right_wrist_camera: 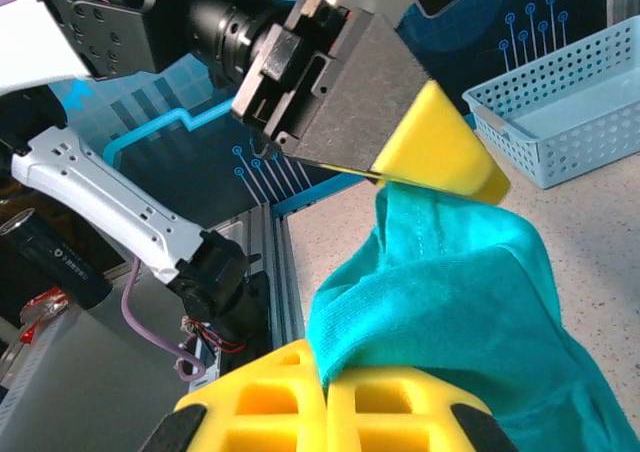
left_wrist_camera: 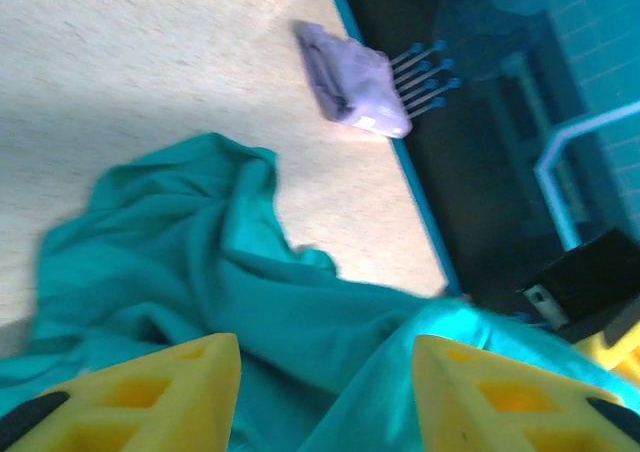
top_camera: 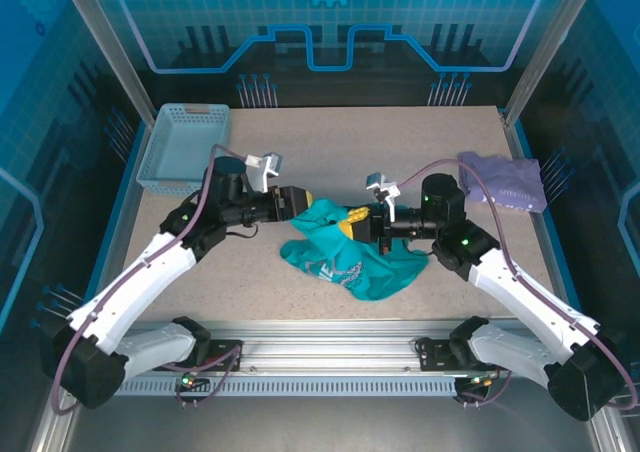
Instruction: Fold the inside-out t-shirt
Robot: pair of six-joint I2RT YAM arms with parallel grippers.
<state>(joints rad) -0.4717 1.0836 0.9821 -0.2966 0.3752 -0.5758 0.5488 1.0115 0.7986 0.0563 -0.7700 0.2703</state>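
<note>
The inside-out t-shirt lies crumpled on the speckled table, to the right of the blue basket and nearer the arm bases than it. A pale print shows on its lower folds. Its edge on the side towards the basket is lifted off the surface into a bunched ridge, and both grippers meet there.

The left arm rises from its base, passes just in front of the basket, bends at the elbow and lies nearly level, pointing away from the basket towards the shirt. The left gripper has its yellow fingers spread well apart. In the left wrist view teal cloth fills the gap between them and rides up against one finger, but they are not pressed together on it.

The right arm reaches in from the side far from the basket, forearm level, wrist pointing back towards the basket. The right gripper has its two yellow pads closed together, with a fold of the shirt pinched between them. The cloth climbs from that pinch up to the underside of the left gripper's finger.

A folded lavender garment rests at the table's far right edge, well apart from the basket and about as far back.
</note>
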